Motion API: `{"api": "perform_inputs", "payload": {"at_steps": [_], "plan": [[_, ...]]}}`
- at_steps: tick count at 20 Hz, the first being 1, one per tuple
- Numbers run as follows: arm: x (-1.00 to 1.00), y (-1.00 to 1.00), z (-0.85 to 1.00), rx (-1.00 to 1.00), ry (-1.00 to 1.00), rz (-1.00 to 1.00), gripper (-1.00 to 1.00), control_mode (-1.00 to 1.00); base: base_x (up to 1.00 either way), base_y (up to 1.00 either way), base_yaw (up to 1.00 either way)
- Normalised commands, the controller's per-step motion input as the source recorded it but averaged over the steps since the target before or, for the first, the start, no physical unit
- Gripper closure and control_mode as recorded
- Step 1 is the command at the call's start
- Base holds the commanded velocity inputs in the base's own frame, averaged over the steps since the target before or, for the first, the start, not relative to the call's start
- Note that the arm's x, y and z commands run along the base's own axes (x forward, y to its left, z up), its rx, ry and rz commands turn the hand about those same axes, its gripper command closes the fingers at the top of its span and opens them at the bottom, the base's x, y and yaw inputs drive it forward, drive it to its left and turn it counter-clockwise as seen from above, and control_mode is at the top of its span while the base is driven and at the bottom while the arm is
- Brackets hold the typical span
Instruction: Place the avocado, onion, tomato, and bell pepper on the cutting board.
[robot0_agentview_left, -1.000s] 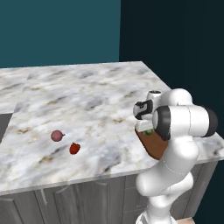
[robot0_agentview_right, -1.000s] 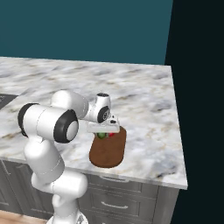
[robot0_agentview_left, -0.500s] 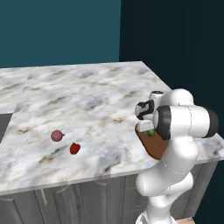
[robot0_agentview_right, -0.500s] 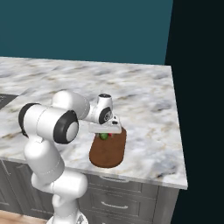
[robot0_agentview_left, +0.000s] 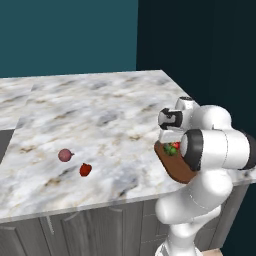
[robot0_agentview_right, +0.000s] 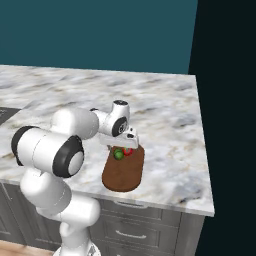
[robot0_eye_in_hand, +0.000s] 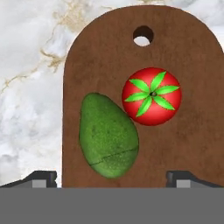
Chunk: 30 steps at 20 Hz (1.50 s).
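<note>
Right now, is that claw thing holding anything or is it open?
Gripper: open, holding nothing, above the avocado and tomato on the cutting board.

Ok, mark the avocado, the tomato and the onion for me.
avocado (robot0_eye_in_hand: 108, 141), hand view, middle of its green skin.
tomato (robot0_eye_in_hand: 151, 102), hand view, red body just below the leafy top.
onion (robot0_agentview_left: 64, 155), left base view, centre of the pink ball.

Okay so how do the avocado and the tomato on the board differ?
The avocado is dark green, lumpy and elongated; the tomato is bright red and round with a green leafy top. The avocado looks larger. Both lie touching on the cutting board.
</note>
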Motion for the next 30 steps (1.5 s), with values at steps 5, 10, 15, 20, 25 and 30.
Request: {"api": "perform_inputs", "payload": {"at_steps": [5,10,15,20,25,30], "plan": [[-0.19,0.59,0.22,0.01,-0.06,-0.05,-1.0,-1.0,0.0,0.0,0.0],[-0.02,0.73,0.24,0.02,0.01,0.0,-1.0,-1.0,0.0,0.0,0.0],[-0.07,0.97,0.13,0.0,0.02,0.0,-1.0,-1.0,0.0,0.0,0.0],[-0.11,1.0,0.0,-0.07,0.06,0.0,-1.0,-1.0,0.0,0.0,0.0],[0.0,1.0,0.0,-0.07,0.11,-0.03,-1.0,-1.0,0.0,0.0,0.0],[0.09,0.84,-0.15,-0.01,0.16,-0.15,-1.0,-1.0,0.0,0.0,0.0]]}}
